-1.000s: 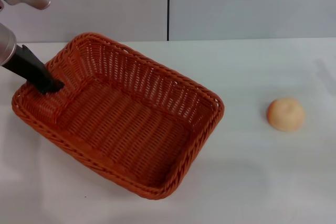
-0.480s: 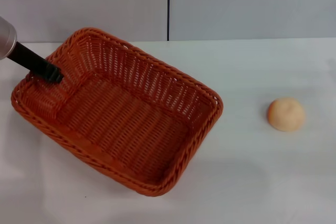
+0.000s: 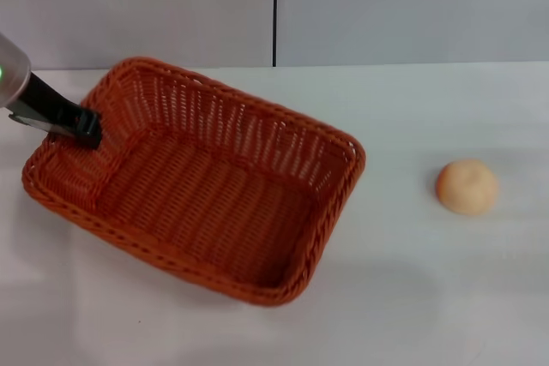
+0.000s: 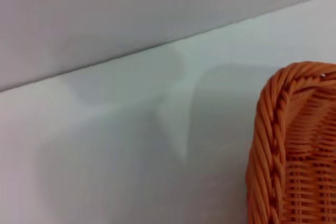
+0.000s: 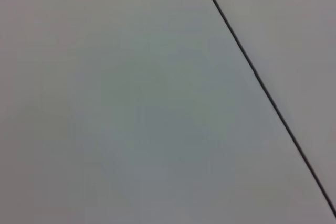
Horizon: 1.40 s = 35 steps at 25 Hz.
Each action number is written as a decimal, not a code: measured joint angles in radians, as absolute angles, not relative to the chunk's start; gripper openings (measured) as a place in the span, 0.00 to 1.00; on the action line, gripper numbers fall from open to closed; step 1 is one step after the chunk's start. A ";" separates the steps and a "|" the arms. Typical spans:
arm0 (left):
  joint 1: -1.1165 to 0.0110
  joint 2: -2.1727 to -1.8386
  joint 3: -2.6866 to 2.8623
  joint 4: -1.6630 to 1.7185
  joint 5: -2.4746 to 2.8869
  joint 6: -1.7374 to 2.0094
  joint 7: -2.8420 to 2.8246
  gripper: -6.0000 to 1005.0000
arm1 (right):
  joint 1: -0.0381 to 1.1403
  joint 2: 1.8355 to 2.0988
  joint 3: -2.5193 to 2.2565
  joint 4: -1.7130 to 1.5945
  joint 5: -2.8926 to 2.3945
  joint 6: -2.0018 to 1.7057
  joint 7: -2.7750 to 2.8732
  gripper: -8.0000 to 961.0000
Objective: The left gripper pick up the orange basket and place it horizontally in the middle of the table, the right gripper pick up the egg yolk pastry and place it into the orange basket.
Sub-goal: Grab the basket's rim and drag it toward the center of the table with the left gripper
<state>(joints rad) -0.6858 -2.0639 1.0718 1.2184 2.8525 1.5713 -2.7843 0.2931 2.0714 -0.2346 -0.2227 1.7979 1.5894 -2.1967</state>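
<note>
L gripper (image 3: 86, 126) fingers pinch the left end wall of the orange basket (image 3: 206, 186), one finger inside, one outside. Basket sits angled on the table (image 3: 412, 289), nothing in it. Egg yolk pastry (image 3: 466, 187) lies well apart to the right. R gripper not seen.

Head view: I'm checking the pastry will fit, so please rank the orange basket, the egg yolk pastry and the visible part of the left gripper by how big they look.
1. The orange basket, by far the largest.
2. The visible part of the left gripper.
3. The egg yolk pastry.
</note>
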 joint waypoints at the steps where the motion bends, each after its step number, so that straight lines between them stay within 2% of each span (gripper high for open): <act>1: -0.687 -2.064 1.055 1.218 2.851 1.571 -2.797 0.17 | 0.291 2.071 -0.235 -0.225 1.798 1.589 -2.197 0.76; 22: -0.742 -2.066 0.782 1.122 2.890 1.657 -2.883 0.16 | 0.297 2.070 -0.209 -0.294 1.802 1.587 -2.225 0.76; 35: -0.661 -2.057 0.850 1.212 2.892 1.710 -2.883 0.14 | 0.289 2.072 -0.207 -0.291 1.809 1.593 -2.220 0.76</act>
<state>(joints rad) -0.6611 -2.0573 0.8500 1.2123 2.8915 1.7098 -2.8832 0.2892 2.0721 -0.2070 -0.2910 1.8093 1.5931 -2.2199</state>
